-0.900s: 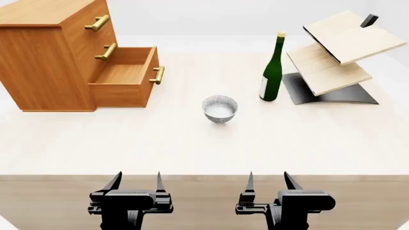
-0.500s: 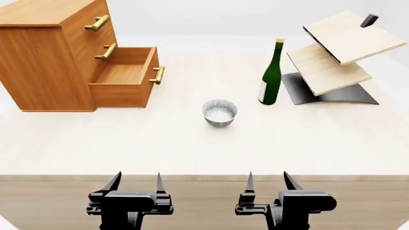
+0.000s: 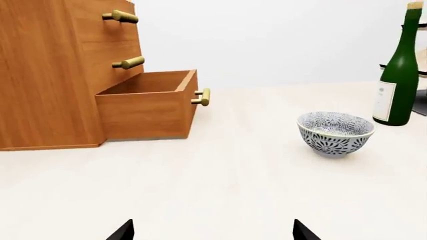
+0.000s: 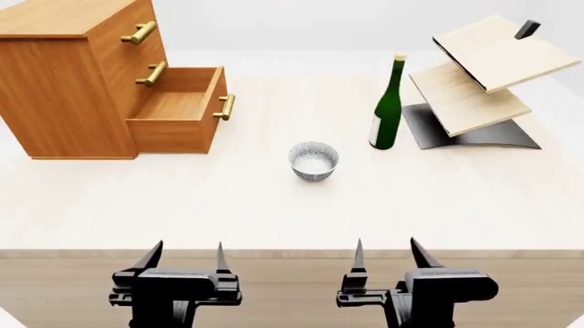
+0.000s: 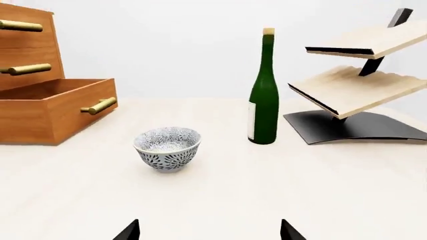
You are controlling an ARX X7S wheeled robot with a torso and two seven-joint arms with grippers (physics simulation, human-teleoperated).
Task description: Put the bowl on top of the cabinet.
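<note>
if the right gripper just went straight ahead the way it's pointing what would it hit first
Probably the bowl. In the right wrist view it sits just off the line between the open right gripper fingers, with bare tabletop before it. The green bottle stands farther back. Depth is unclear, so the gripper might only clip the bowl's edge.

Bowl [image 4: 314,160]: small, round, white with dense dark blue-grey leaf pattern, upright on a narrow foot, empty, at the head view's centre. Cabinet [image 4: 68,82]: tall orange-brown wooden chest, 3 drawers with brass bar handles, upper left of frame; bottom drawer pulled open, flat top bare.
</note>
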